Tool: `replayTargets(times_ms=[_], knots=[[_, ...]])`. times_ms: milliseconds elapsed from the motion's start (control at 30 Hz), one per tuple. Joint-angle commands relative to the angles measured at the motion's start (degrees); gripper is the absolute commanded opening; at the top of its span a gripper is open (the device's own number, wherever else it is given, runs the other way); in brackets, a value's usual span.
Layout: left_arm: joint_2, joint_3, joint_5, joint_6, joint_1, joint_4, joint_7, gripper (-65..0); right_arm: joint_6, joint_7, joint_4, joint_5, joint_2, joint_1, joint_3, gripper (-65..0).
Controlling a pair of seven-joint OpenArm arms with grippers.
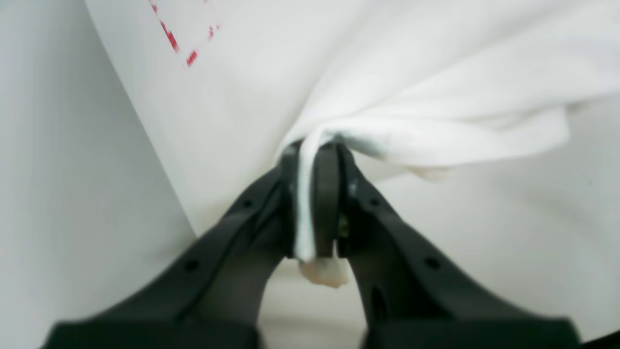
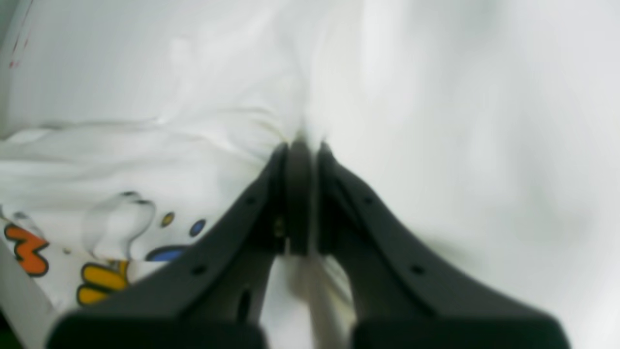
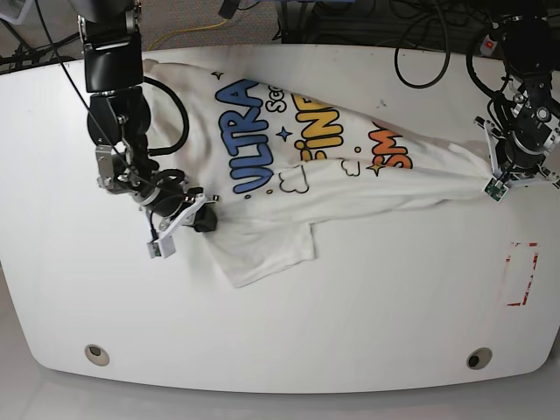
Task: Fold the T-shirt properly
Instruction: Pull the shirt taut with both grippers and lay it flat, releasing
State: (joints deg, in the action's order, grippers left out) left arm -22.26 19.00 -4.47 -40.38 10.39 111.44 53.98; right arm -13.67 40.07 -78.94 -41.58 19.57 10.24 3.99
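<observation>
The white T-shirt (image 3: 262,197) lies print-up across the table, with blue, yellow and orange lettering, stretched between both arms. At the right in the base view, my left gripper (image 3: 491,181) is shut on a bunched white edge of the T-shirt (image 1: 411,72). The left wrist view shows the cloth pinched between the left gripper (image 1: 317,150) and its pads. At the left in the base view, my right gripper (image 3: 203,219) is shut on the shirt's other side. In the right wrist view the right gripper (image 2: 300,145) has its jaws together, and the T-shirt (image 2: 145,160) puckers at their tips.
A red dashed rectangle (image 3: 522,274) is marked on the white table (image 3: 306,324) to the right and also shows as the red dashed rectangle (image 1: 172,39) in the left wrist view. Two round holes (image 3: 97,353) (image 3: 478,358) sit near the front edge. Cables (image 3: 420,52) hang at the back.
</observation>
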Motion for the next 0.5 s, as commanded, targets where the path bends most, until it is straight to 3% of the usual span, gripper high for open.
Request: replayTargets(times_ms=[0, 167, 267, 467], knots=[[-0.99, -1.29, -0.32, 0.38, -3.40, 0.96, -0.31, -65.0, -0.53, -1.09, -2.87, -0.57, 2.45, 2.55, -0.96, -65.0], [-0.99, -6.39, -0.32, 0.38, -10.26, 1.13, -0.13, -65.0, -0.70, -1.09, -4.10, -0.66, 6.23, 7.39, -1.04, -65.0], [-0.99, -9.11, -0.32, 0.38, -15.18, 1.31, -0.13, -65.0, -3.52, -1.00, -3.57, -0.66, 7.99, 12.05, -1.22, -65.0], [-0.99, -10.70, -0.32, 0.38, -25.65, 1.31, -0.13, -65.0, -5.10, 1.46, -2.43, -0.57, 11.24, 23.30, -1.04, -65.0]])
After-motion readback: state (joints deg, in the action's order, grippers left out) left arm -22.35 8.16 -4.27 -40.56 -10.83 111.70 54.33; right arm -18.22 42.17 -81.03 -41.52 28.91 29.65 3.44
